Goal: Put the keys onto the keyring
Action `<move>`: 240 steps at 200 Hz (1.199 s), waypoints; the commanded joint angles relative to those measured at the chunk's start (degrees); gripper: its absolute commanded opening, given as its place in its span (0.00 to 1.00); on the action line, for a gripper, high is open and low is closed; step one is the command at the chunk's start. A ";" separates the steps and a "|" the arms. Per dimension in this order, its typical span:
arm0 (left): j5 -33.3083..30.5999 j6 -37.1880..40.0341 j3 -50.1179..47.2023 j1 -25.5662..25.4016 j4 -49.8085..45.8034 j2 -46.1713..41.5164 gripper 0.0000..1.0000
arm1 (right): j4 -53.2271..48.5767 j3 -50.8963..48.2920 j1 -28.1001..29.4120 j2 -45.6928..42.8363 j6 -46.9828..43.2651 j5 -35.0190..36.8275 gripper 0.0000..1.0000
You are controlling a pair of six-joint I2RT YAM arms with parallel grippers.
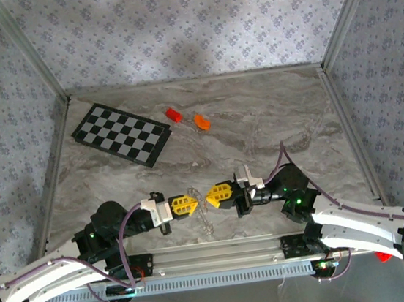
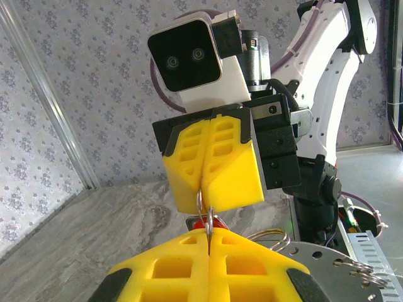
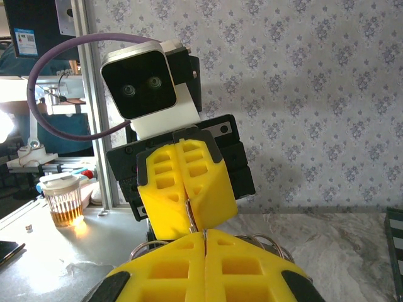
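Over the desk (image 1: pixel 257 122), the left tool (image 1: pixel 195 203) and right tool (image 1: pixel 209 195) meet tip to tip, both closed. The keyring (image 2: pixel 200 202) is pinched at the right tool's tip. The key (image 2: pixel 214 222), its red head just beyond the left tool's tip, seems gripped there.

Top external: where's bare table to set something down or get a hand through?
Free: the marble stretch from the orange block to the right wall; the strip between the checkered board and the left arm. Crowded: near centre, where left end effector and right end effector meet, shut on the keyring; the red brick sits beside the orange block.
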 commanded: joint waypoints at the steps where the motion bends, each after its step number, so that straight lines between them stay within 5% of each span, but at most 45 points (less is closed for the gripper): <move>1: -0.50 0.56 1.08 -0.49 3.08 -0.50 0.00 | 2.23 0.26 0.22 -0.66 0.06 -1.06 0.00; 240: -0.74 0.73 0.94 -0.57 2.06 -1.31 0.00 | 0.75 1.84 -0.26 -0.41 0.52 -3.12 0.00</move>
